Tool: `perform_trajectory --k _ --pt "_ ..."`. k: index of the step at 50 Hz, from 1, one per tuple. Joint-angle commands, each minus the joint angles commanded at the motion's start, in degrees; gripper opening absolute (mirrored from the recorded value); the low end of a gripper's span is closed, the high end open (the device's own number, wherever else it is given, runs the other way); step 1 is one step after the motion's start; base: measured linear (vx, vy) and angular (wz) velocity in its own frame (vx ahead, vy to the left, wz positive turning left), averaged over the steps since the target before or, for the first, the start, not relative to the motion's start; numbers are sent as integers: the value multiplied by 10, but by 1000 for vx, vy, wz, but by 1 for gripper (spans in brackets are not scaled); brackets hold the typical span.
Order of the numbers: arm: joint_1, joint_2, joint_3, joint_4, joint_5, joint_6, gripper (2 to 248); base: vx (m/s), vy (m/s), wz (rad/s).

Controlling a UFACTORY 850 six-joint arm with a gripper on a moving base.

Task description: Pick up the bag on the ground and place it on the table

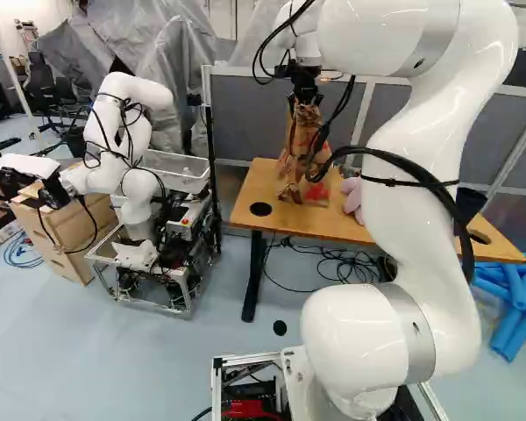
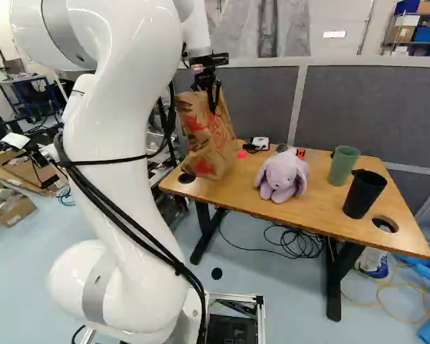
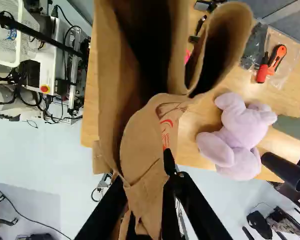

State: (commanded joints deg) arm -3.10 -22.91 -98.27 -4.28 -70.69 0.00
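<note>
The gripper (image 2: 213,99) is above the left end of the wooden table (image 2: 312,208) in the right base view. Below it hangs the brown paper bag (image 2: 209,140) with red print, upright and slightly tilted. Its bottom is at the tabletop by the left edge; whether its weight rests there I cannot tell. In the wrist view the gripper (image 3: 146,197) is shut on the bag's crumpled rim, and the open mouth of the bag (image 3: 140,145) spreads ahead of the fingers. The bag also appears above the table in the left base view.
A purple plush toy (image 2: 282,176) sits beside the bag. Farther along the table stand a green cup (image 2: 342,165) and a black cup (image 2: 364,193). Small tools lie near the back edge. Another robot (image 1: 136,175) stands left of the table. Grey partitions (image 2: 373,107) rise behind.
</note>
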Motion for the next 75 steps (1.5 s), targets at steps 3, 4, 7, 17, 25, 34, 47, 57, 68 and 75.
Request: perform_trajectory --k 3,4,7,17,25,34,47,57,68,75 --pt "0 0 0 0 0 0 25 148 -3 -28" --pt "0 -2 -3 0 0 0 25 118 0 -22" --pt "0 -3 -4 0 0 0 25 72 2 -25" --pt "0 -4 -5 0 0 0 25 9 0 3" --pt "0 -4 -5 0 0 0 25 0 0 0" --pt "4 -7 -9 0 0 0 25 0 0 0" --pt "17 -36 -36 0 0 0 25 0 0 0" --pt "30 -69 -64 0 0 0 25 0 0 0" --pt "43 -108 -99 0 0 0 25 0 0 0" --pt "48 -134 -124 0 0 0 25 0 0 0"
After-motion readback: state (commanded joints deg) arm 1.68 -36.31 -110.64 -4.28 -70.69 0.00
